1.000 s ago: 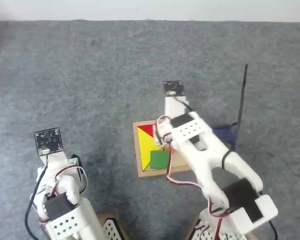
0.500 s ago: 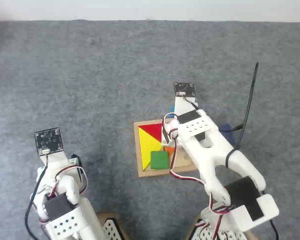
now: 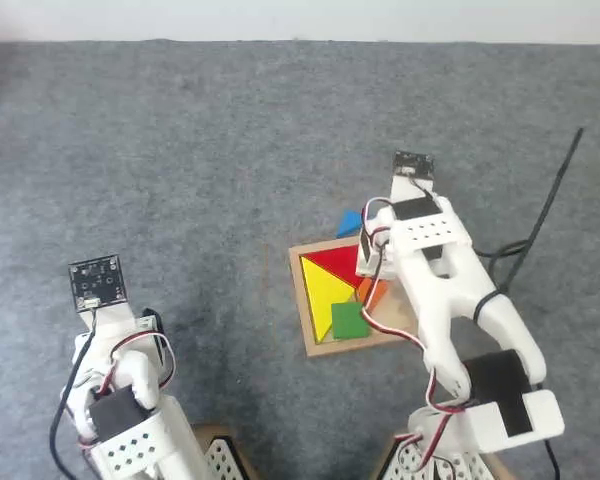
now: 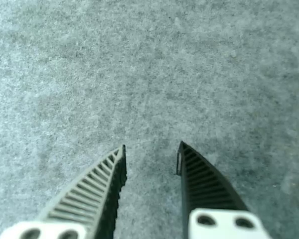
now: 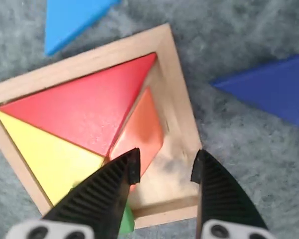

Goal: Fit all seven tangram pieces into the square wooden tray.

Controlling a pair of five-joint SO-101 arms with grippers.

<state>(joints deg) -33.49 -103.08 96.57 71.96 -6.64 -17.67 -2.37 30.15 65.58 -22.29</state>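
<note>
- The right tool [image 5: 167, 160] hangs open and empty over the tray [image 5: 178, 89], above the orange piece [image 5: 141, 130]. Coming down here could wedge that piece against the red triangle [image 5: 84, 107], or shove the tray across the bench [image 3: 180, 150].
- The light blue triangle [image 5: 72, 17] and dark blue piece [image 5: 274, 84] lie flat outside the tray and may slip when pinched.
- The left tool [image 4: 152, 149] is open and idle, well apart.

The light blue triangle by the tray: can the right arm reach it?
Probably yes: the light blue wooden triangle lies uncovered just outside the square wooden tray, close to the right arm's open fingers.
</note>
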